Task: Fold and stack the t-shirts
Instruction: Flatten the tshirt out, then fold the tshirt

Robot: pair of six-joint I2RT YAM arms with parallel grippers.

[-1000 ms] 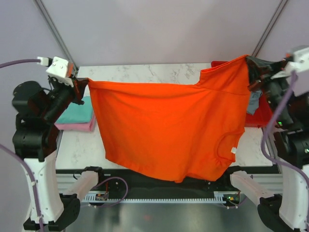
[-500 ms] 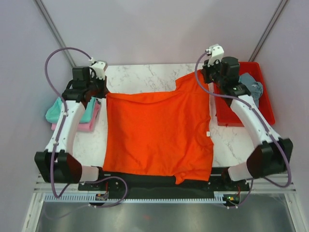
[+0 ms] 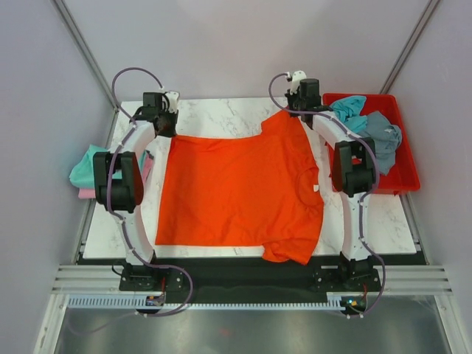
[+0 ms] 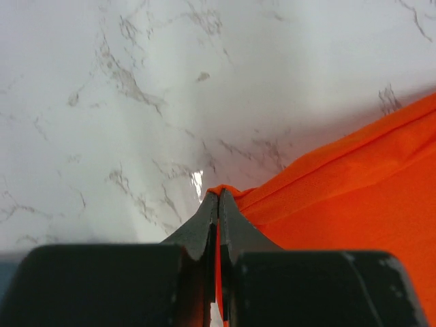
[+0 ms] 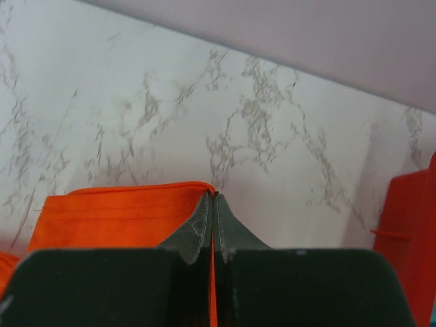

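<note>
The bright orange t-shirt [image 3: 236, 192] is held spread over the marble table [image 3: 383, 221], its near hem at the table's front edge. My left gripper [image 3: 168, 118] is shut on its far left corner; the left wrist view shows the jaws [image 4: 219, 197] pinching orange cloth [image 4: 354, 197]. My right gripper [image 3: 302, 99] is shut on its far right corner, with the hem [image 5: 122, 211] clamped at the fingertips [image 5: 213, 199]. Folded teal [image 3: 92, 166] and pink [image 3: 87, 192] shirts lie stacked at the left edge. Teal [image 3: 350, 105] and grey-blue [image 3: 382, 133] shirts lie in the red tray.
The red plastic tray [image 3: 407, 173] stands at the back right of the table, and its rim shows in the right wrist view [image 5: 409, 225]. Both arms reach far out to the table's back edge, near the rear wall.
Both grippers have swung forward and down from a raised hold to the table's far edge. The orange shirt, first hanging in the air, now has its near part on the table and its far edge still held above it.
</note>
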